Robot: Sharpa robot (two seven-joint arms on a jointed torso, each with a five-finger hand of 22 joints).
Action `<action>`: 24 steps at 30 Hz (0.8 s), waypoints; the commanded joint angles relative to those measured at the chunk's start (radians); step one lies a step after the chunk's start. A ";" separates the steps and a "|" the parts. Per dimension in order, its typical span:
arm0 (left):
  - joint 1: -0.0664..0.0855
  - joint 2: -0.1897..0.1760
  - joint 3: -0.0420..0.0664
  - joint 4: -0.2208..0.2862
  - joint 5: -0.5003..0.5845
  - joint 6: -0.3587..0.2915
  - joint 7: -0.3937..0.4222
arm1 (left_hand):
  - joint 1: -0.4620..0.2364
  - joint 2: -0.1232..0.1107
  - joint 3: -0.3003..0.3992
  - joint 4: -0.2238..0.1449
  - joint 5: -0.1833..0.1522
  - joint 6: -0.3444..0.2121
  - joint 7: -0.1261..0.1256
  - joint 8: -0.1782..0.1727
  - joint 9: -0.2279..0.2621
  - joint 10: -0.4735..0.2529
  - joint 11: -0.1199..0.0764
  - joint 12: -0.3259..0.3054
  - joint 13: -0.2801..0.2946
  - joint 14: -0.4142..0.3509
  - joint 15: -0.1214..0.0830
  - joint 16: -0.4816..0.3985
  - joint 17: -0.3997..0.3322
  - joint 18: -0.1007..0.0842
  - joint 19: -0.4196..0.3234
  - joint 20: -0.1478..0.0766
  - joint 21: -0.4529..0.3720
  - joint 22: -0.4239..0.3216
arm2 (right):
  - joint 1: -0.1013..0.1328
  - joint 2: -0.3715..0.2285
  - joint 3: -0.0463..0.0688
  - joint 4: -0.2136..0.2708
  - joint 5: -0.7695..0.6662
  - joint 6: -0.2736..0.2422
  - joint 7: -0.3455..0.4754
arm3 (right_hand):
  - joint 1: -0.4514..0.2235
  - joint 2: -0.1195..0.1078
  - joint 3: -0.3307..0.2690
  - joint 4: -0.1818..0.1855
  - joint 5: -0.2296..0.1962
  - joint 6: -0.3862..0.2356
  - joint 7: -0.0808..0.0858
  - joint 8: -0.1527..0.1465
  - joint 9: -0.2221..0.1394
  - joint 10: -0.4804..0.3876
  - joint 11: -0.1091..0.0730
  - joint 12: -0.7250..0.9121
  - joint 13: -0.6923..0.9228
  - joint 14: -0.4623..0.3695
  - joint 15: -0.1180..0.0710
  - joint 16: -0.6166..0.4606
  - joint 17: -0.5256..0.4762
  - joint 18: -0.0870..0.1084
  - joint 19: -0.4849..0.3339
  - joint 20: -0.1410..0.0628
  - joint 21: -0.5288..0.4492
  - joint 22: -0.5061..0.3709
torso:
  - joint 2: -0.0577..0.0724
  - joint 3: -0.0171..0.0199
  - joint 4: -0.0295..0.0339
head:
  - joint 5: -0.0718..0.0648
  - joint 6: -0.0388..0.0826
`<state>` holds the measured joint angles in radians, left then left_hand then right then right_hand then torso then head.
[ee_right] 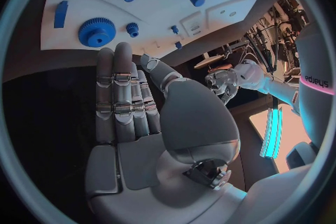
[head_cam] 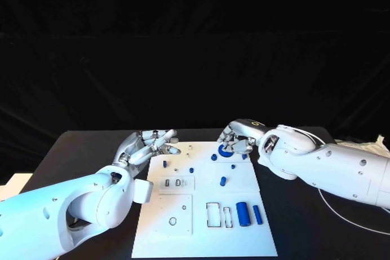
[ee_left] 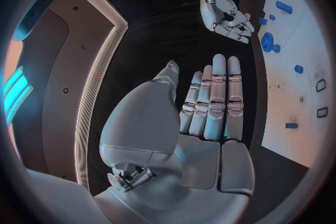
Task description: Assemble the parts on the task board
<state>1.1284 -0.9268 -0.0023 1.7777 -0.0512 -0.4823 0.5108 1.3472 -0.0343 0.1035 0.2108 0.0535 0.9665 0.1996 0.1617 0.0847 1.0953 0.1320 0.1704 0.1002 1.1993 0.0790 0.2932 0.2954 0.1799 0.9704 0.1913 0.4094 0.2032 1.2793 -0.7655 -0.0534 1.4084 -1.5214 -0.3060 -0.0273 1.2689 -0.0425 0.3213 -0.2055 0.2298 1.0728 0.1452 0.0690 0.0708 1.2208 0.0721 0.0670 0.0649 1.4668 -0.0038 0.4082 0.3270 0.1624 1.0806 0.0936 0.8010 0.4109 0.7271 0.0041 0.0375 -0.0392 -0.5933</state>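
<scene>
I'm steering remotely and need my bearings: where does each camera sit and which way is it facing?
Head view: on the robot's head, looking down at the task board, both arms entering, left hand and right hand at its far end.
Left wrist view: behind the left hand's flat, empty fingers, facing the right hand across the table.
Right wrist view: behind the right hand's empty fingers, facing the blue gear.
All three share the board and gear.

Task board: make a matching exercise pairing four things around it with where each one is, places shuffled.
Things:
1. blue gear
2. thick blue cylinder
3. left hand
4. right hand

Places:
A. by the board's far left corner
B. just above the gear, far edge
C. near part of the board, lying flat
D. far part of the board

Pairs: 1-D, 2-C, 3-A, 4-B
</scene>
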 commanded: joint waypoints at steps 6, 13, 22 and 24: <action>0.016 -0.022 0.003 0.034 -0.007 0.031 -0.012 | 0.007 0.005 -0.001 -0.006 0.001 0.005 0.001 -0.008 -0.002 -0.001 0.007 -0.004 0.000 -0.005 0.003 -0.005 0.003 0.000 -0.002 0.002 -0.002 0.000 | 0.016 0.019 0.000 0.000 -0.155 0.110 -0.085 | -0.007 -0.030 0.017 0.040 -0.022 -0.019 -0.005 -0.005 -0.001 -0.076 0.009 -0.006 0.000 0.044 -0.004 0.277 0.192 -0.008 0.091 -0.001 0.220 0.241 | 0.041 0.0046 0.0121 | -0.007 0.014; 0.026 -0.030 0.004 0.042 -0.007 0.033 -0.017 | 0.006 0.004 -0.003 -0.007 0.001 0.004 0.002 -0.010 -0.003 -0.001 0.008 -0.008 0.000 -0.007 0.004 -0.007 0.006 0.000 -0.004 0.002 -0.003 0.000 | 0.023 0.037 0.000 -0.007 -0.172 0.157 -0.087 | 0.008 -0.048 0.014 0.072 -0.028 -0.026 -0.008 -0.004 0.000 -0.105 0.015 -0.003 0.004 0.035 0.000 0.526 0.426 -0.035 0.149 0.007 0.385 0.453 | 0.055 0.0061 0.0206 | -0.015 0.013; 0.027 -0.018 0.004 0.020 -0.007 0.034 -0.028 | 0.004 0.003 -0.005 -0.008 0.001 0.004 0.004 -0.013 -0.004 -0.003 0.010 -0.011 -0.001 -0.006 0.005 -0.009 0.009 0.000 -0.004 0.003 -0.003 0.000 | 0.024 0.050 0.000 -0.012 -0.175 0.185 -0.082 | 0.020 -0.046 0.019 0.086 -0.023 -0.016 -0.006 -0.001 0.002 -0.096 0.015 0.000 0.006 0.031 0.002 0.612 0.504 -0.047 0.173 0.009 0.446 0.537 | 0.069 0.0056 0.0215 | -0.019 0.010; 0.027 -0.016 0.004 0.016 -0.007 0.036 -0.030 | 0.004 0.003 -0.005 -0.008 0.001 0.004 0.004 -0.013 -0.004 -0.003 0.010 -0.011 -0.001 -0.006 0.005 -0.009 0.009 0.000 -0.004 0.003 -0.003 0.000 | 0.024 0.051 0.000 -0.013 -0.176 0.186 -0.083 | 0.021 -0.045 0.021 0.088 -0.021 -0.010 -0.005 0.000 0.003 -0.094 0.014 0.000 0.005 0.030 0.001 0.618 0.509 -0.047 0.174 0.009 0.451 0.543 | 0.070 0.0051 0.0220 | -0.019 0.008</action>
<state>1.1542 -0.9453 0.0005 1.7948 -0.0520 -0.4696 0.4847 1.3472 -0.0343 0.1007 0.2081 0.0535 0.9665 0.1996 0.1538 0.0818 1.0917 0.1356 0.1657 0.0999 1.1958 0.0825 0.2893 0.3035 0.1798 0.9703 0.1914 0.4094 0.2030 1.3025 -0.7162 -0.0535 1.3960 -1.6732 -0.1559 -0.1022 1.2821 -0.0848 0.3422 -0.1223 0.2051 1.0550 0.1381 0.0690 0.0731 1.1228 0.0884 0.0649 0.0699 1.4667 -0.0037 1.0239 0.8342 0.1309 1.2485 0.1039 1.2479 0.9523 0.7923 0.0097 0.0586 -0.0573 -0.5829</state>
